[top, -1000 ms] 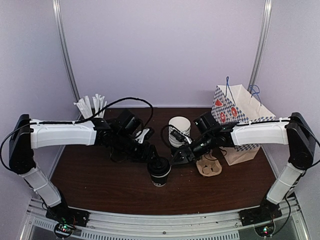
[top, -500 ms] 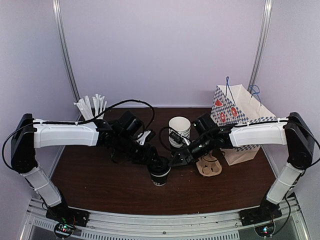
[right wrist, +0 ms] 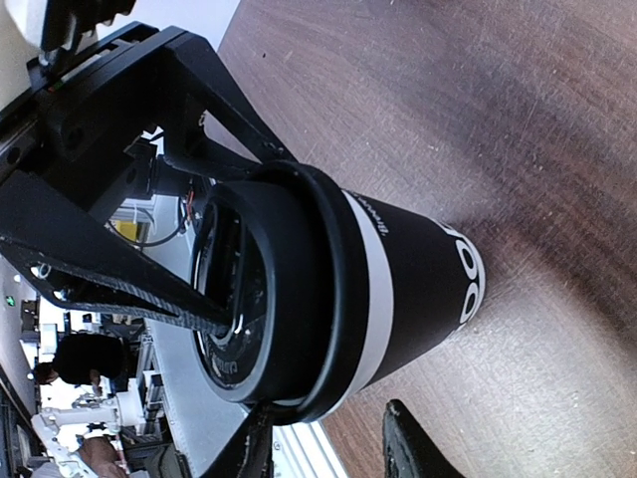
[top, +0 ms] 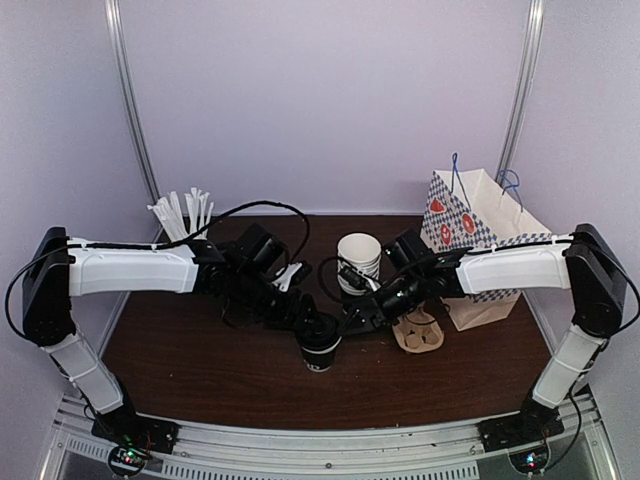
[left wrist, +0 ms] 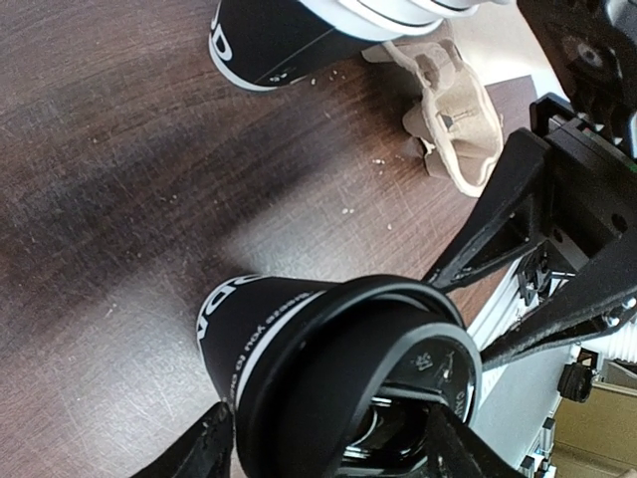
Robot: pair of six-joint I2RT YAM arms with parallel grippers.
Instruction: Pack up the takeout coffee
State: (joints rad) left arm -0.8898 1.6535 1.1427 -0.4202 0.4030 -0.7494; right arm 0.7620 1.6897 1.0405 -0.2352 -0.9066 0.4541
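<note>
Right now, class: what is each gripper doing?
Left gripper: opening around the takeout coffee, at its lid.
Right gripper: part open, its fingers at the coffee's lid.

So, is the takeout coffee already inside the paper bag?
No, the takeout coffee stands on the table, apart from the paper bag.

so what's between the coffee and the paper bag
The cardboard cup carrier and the right gripper lie there, as the top view shows.
</note>
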